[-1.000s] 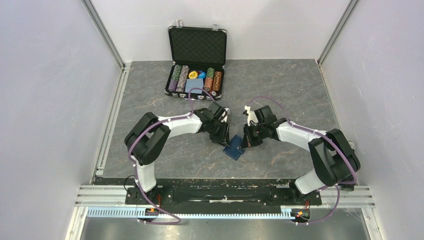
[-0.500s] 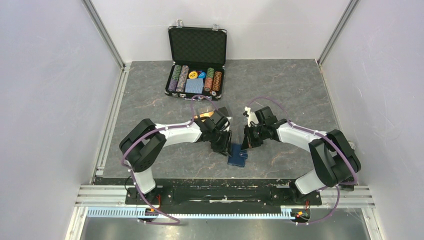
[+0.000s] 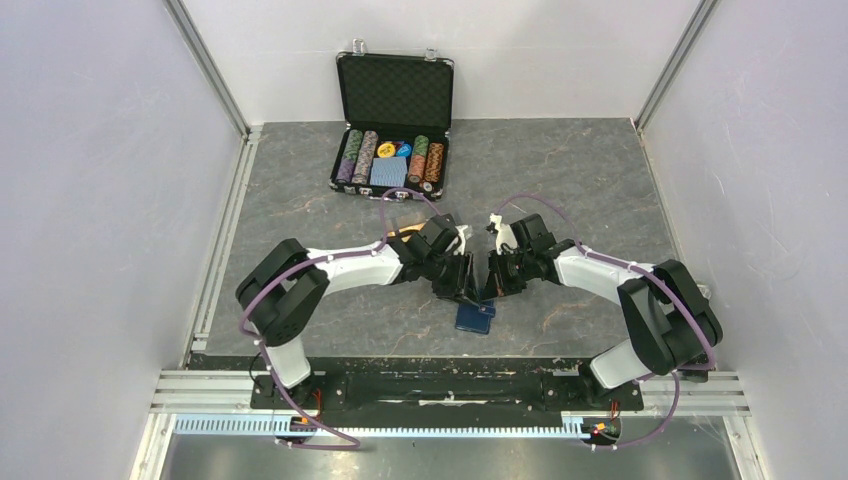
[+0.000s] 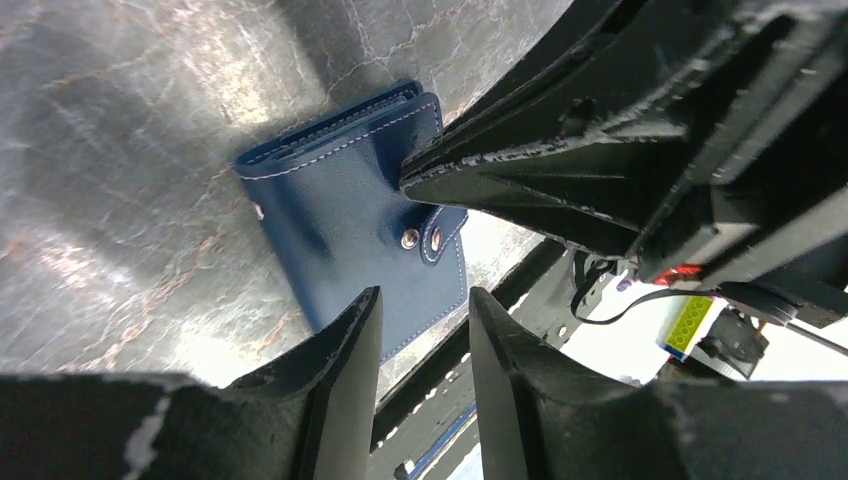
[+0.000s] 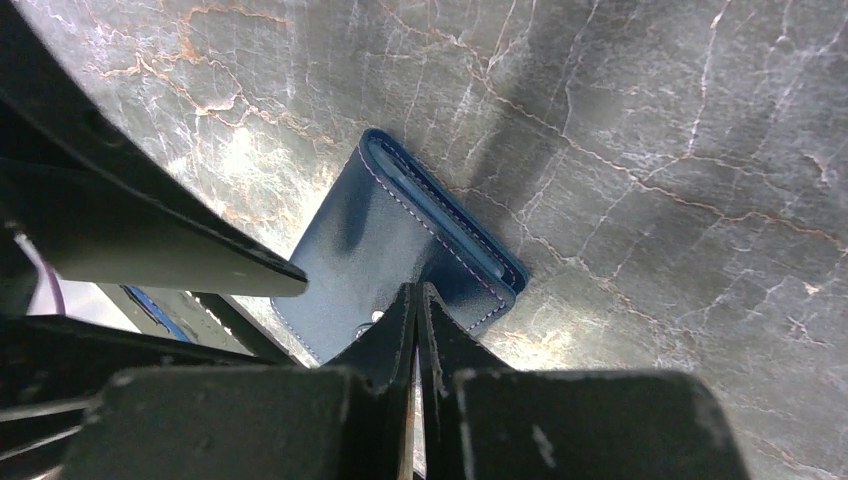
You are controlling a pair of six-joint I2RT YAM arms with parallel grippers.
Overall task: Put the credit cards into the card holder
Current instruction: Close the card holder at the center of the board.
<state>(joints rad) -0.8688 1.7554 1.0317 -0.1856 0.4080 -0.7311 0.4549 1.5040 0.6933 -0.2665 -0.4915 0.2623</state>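
Left gripper [image 4: 425,295] fingers apart, empty, just above the card holder [image 4: 335,215]. Right gripper [image 5: 417,292] fingers pressed together, tips touching the card holder's cover. Card holder closed, flat, mid tabletop [image 3: 600,170] toward near edge.

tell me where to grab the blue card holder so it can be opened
Take the snap tab by its rounded free end, from above, on the side facing the middle of the cover. The card holder lies flat and closed on the table, so its broad faces offer nothing to pinch; the tab is probably the only lip a finger can get under.
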